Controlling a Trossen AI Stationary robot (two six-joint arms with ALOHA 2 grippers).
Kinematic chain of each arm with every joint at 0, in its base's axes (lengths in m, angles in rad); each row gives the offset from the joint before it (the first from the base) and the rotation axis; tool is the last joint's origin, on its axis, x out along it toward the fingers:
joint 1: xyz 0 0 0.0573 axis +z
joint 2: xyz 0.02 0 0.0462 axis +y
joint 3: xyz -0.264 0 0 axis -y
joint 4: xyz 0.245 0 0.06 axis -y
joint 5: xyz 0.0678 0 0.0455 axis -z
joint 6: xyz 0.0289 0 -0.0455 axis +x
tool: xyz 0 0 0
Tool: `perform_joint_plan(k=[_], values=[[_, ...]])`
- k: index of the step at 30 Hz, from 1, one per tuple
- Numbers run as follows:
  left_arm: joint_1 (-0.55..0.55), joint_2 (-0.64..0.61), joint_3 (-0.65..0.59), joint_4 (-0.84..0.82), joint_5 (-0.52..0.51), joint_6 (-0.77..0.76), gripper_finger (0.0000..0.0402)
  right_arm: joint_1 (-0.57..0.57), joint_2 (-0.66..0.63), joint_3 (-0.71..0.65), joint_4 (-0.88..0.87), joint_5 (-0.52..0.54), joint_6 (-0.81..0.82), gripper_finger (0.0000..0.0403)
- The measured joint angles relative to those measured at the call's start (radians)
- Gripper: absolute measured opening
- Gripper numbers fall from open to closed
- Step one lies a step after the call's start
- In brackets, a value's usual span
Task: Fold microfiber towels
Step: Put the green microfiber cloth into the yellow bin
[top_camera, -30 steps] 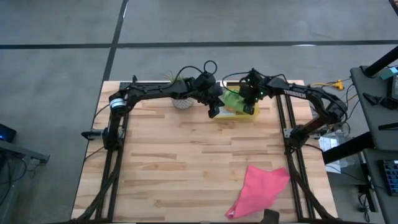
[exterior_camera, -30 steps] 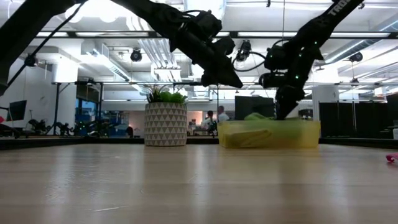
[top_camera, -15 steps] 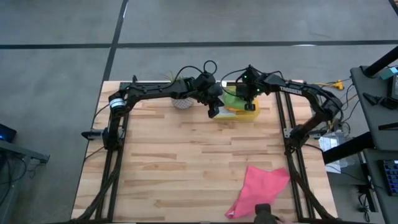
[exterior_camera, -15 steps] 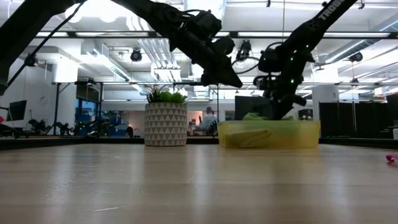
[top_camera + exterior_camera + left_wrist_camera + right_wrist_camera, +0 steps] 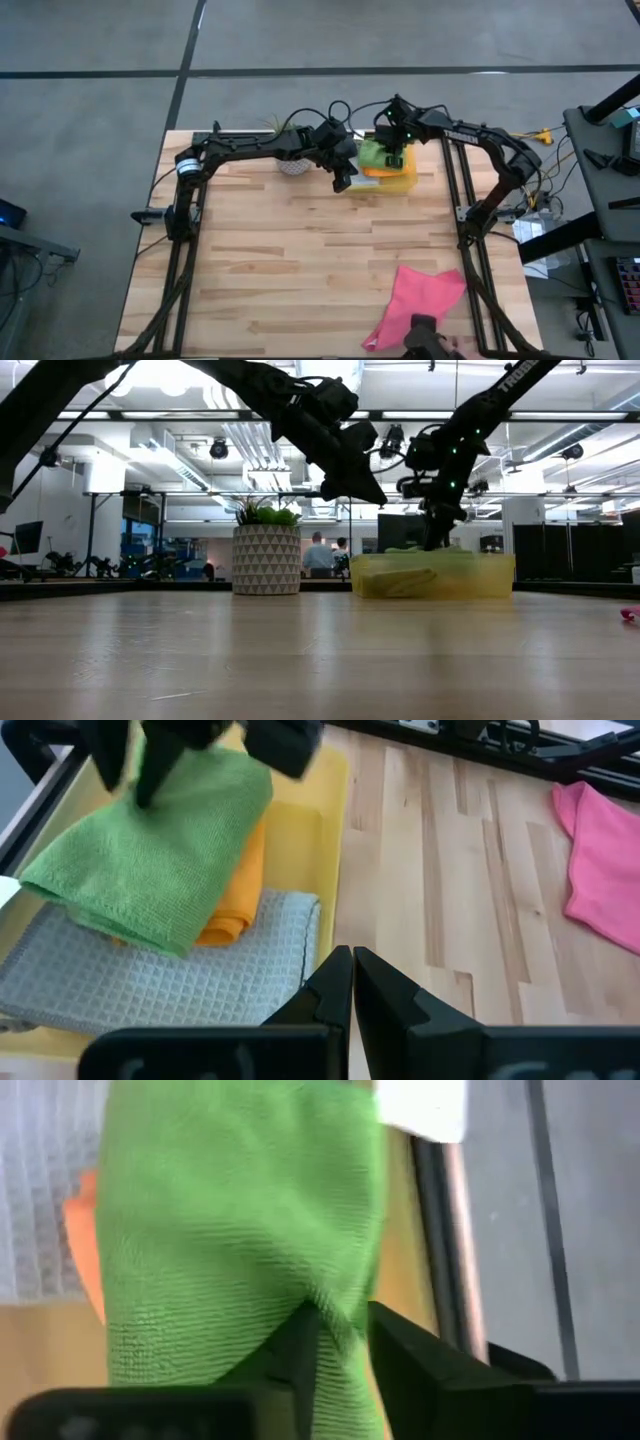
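You can't see the folded bright green microfiber towel (image 5: 240, 1230) whole in the right wrist view; it runs off the frame's edges. In the high view, the right arm covers much of the translucent yellow plastic bin (image 5: 398, 181), and a dark shape at the frame's edge overlaps the hot pink cloth (image 5: 420, 300). In the left wrist view, the pink cloth is cut off, and the light grey waffle-weave towel (image 5: 160, 970) lies partly under the others.
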Motion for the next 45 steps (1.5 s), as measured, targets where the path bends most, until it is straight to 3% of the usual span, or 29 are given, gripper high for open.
perform_joint_plan(k=[4, 8, 10, 14, 17, 19, 21, 24, 29, 40, 45], values=[[0.0, 0.0, 0.0, -0.006, 0.0, 0.0, 0.0, -0.028, -0.019, 0.07, -0.062, -0.033, 0.08, 0.0122], [0.0, 0.0, 0.0, -0.005, 0.0, 0.008, 0.0, -0.08, -0.05, 0.091, -0.119, -0.266, 0.15, 0.014], [0.0, 0.0, 0.0, -0.005, 0.0, 0.008, 0.0, -0.096, -0.053, 0.082, -0.119, -0.346, 0.181, 0.0135], [0.0, 0.0, 0.0, -0.005, 0.0, 0.008, 0.0, -0.095, -0.024, 0.063, -0.121, -0.366, 0.19, 0.0085], [0.0, 0.0, 0.0, -0.006, 0.0, 0.006, 0.0, -0.065, 0.015, 0.058, -0.095, -0.341, 0.191, 0.0029], [-0.002, 0.0, -0.001, -0.007, 0.0, 0.006, 0.0, -0.041, 0.05, 0.058, -0.047, -0.265, 0.209, 0.0016], [-0.004, 0.0, -0.001, -0.007, 0.0, 0.005, 0.0, -0.023, 0.086, 0.06, 0.005, -0.217, 0.215, 0.0013], [-0.008, 0.0, -0.001, -0.011, 0.001, 0.001, 0.0, 0.004, 0.14, 0.092, 0.023, -0.225, 0.166, 0.0009], [-0.013, 0.0, -0.001, -0.017, 0.001, 0.0, 0.0, 0.019, 0.186, 0.161, -0.064, -0.226, 0.168, 0.0009], [-0.013, 0.0, -0.001, -0.018, 0.0, 0.003, 0.0, -0.053, 0.024, 0.16, -0.335, -0.225, 0.365, 0.0009], [-0.013, 0.0, -0.001, -0.017, 0.0, 0.007, 0.0, -0.055, 0.061, 0.146, -0.403, -0.078, 0.376, 0.0008]])
